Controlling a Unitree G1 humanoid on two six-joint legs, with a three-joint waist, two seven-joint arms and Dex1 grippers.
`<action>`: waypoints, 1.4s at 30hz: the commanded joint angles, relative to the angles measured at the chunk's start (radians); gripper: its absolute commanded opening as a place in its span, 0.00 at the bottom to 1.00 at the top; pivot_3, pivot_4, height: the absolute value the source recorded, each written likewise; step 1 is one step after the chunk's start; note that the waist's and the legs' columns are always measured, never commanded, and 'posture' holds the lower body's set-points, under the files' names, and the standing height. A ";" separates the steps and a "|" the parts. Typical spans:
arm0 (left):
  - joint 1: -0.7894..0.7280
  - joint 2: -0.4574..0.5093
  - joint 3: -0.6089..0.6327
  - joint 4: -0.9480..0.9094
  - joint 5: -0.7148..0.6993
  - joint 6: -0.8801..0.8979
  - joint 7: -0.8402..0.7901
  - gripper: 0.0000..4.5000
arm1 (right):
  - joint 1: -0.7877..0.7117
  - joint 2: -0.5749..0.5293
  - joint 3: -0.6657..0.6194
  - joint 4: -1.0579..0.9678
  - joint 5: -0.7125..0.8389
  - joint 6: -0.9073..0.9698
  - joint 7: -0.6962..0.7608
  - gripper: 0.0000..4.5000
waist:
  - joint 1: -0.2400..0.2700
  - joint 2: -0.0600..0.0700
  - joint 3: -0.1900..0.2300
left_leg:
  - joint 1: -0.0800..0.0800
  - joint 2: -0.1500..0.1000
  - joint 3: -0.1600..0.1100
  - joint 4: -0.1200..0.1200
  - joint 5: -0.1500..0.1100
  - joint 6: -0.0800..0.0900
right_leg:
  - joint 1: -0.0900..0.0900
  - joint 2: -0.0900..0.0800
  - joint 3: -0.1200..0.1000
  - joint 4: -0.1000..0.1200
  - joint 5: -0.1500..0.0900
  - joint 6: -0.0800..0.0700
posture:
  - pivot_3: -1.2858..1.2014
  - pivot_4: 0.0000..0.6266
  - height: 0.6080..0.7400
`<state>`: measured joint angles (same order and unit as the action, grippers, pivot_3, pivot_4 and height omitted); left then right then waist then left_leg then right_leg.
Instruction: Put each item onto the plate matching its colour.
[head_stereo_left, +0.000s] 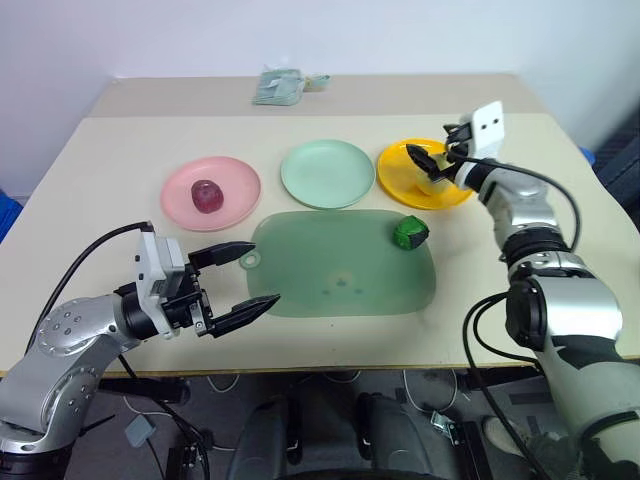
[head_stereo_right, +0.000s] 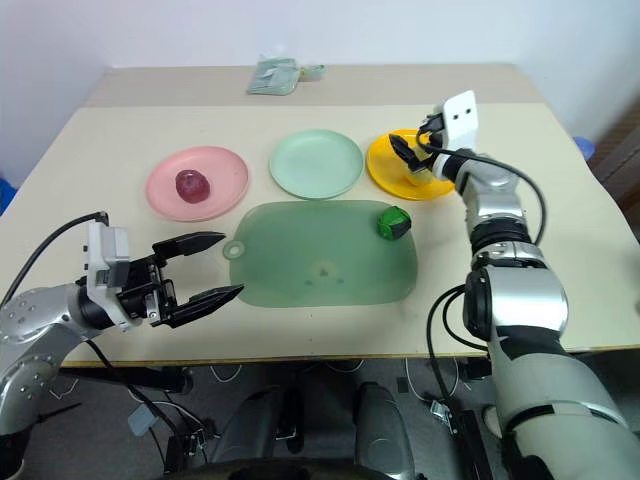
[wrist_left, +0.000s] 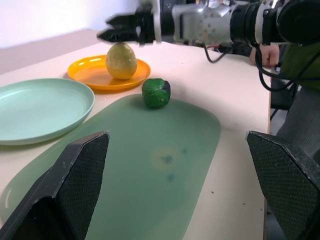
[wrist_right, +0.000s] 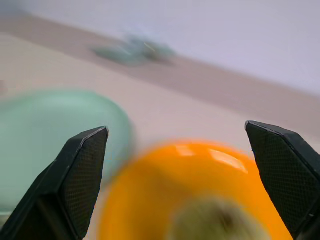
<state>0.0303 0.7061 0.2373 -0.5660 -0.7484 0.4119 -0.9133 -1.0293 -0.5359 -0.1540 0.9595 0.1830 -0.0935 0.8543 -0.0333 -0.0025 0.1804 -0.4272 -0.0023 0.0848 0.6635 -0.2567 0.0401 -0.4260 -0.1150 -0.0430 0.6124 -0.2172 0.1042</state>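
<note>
- Your left gripper (head_stereo_left: 245, 277) hovers at the bench's (head_stereo_left: 90, 170) near edge, jaws spread, empty.
- Green fruit (head_stereo_left: 410, 233) lies on the mat (head_stereo_left: 340, 265).
- Red fruit (head_stereo_left: 206, 195) rests on the pink plate (head_stereo_left: 240, 185).
- Your right gripper (head_stereo_left: 432, 158), jaws apart, stands over the pear (wrist_left: 121, 61) on the yellow plate (head_stereo_left: 395, 170).

Beige table (head_stereo_left: 120, 140) against a seemingly white wall (head_stereo_left: 300, 35).

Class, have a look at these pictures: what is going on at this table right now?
A two-armed robot is sorting toy fruits onto colour-matched plates. The dark red round fruit lies on the pink plastic plate, and the pale yellow pear-shaped fruit stands on the yellow-orange plate, with the open right gripper above it. The dark green chunky fruit sits on the translucent green mat; the mint green plate holds nothing. The open left gripper holds nothing.
</note>
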 joint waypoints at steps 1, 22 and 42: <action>-0.036 -0.007 -0.023 0.011 0.013 -0.028 -0.017 1.00 | 0.154 -0.037 -0.013 -0.281 0.089 0.149 0.107 1.00 | 0.003 0.000 0.000 | 0.000 0.000 0.000 0.000 0.000 0.000 | 0.000 0.000 0.000 0.000 0.001 0.002 | 0.52 0.24 1.00; -0.107 -0.014 -0.053 0.052 0.037 -0.031 -0.045 1.00 | 0.504 -0.028 0.072 -0.661 0.147 0.477 0.124 1.00 | 0.019 0.001 0.000 | 0.000 0.000 0.000 0.001 0.000 0.000 | -0.001 -0.003 0.001 0.001 -0.001 -0.001 | 0.52 0.24 1.00; -0.040 -0.019 -0.021 -0.011 0.035 -0.032 0.016 1.00 | 0.040 0.259 0.109 -0.241 0.059 0.108 -0.035 0.38 | 0.003 0.001 0.001 | 0.000 0.001 0.000 0.001 0.001 -0.001 | -0.002 0.002 0.000 0.002 0.000 -0.001 | 0.52 0.24 1.00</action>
<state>-0.0111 0.6901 0.1948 -0.5385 -0.7074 0.4000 -0.9064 -0.9553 -0.2850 -0.0448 0.6382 0.2752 0.1073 0.8503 -0.0299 -0.0012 0.1809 -0.4271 -0.0018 0.0847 0.6638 -0.2559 0.0384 -0.4279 -0.1135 -0.0427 0.6144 -0.2176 0.1031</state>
